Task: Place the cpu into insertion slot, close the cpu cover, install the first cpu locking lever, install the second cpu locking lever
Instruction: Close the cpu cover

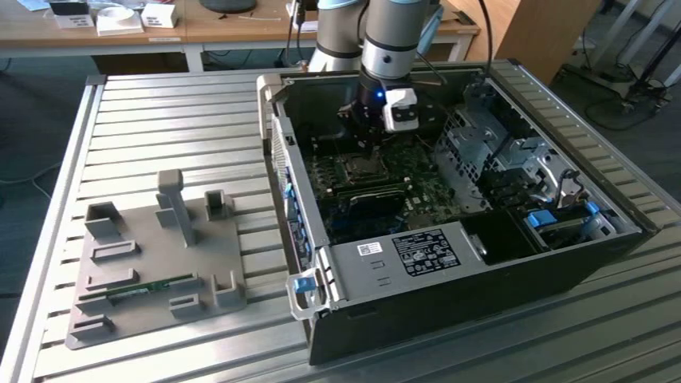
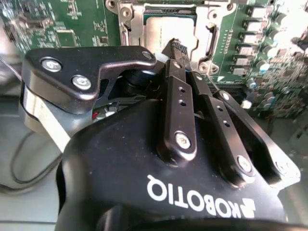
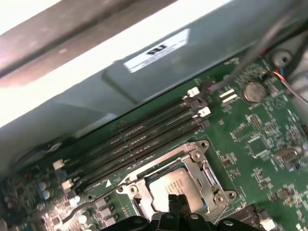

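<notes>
Pincer [image 2: 177,48] fingers are pressed together, gripping nothing, with their black tips just over the cpu [image 3: 174,185]. That flat, silvery-grey square lies in the insertion slot [image 2: 168,10], framed by the thin, shiny metal cpu cover [image 3: 206,174] on the green motherboard [image 3: 250,139].

The flat green circuit-board motherboard [image 3: 250,144] is showing deep green, speckled with pale traces and silver dots. The small square metal-topped cpu [image 3: 166,183] is gleaming silvery-grey inside a thin silver metal cover frame [image 3: 204,166]. The matt black metal gripper [image 2: 177,48] is wearing white lettering, and the long black memory slots [image 3: 139,139] are ending in white clips. The slatted metal table [image 1: 159,120] is lying pale grey, striped.
</notes>
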`<state>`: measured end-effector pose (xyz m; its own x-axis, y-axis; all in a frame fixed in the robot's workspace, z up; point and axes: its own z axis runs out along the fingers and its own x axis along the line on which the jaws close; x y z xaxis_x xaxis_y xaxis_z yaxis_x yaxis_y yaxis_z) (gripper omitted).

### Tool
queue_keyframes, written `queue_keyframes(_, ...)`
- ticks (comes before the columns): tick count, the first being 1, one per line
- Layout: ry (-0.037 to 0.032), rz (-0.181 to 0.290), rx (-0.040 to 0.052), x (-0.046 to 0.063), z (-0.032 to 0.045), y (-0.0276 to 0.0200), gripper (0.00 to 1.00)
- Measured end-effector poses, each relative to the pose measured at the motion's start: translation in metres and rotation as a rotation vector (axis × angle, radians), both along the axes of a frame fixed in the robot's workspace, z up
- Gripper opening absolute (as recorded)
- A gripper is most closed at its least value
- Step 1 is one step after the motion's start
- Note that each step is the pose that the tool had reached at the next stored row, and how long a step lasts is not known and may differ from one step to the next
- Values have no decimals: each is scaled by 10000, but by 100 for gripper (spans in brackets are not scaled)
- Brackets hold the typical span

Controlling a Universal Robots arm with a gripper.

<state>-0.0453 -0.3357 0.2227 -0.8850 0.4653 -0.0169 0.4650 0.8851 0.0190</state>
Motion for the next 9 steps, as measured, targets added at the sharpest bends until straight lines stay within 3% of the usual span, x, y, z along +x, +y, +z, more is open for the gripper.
queue_keyframes(9, 0, 1646, 0, 0, -10, 0, 11)
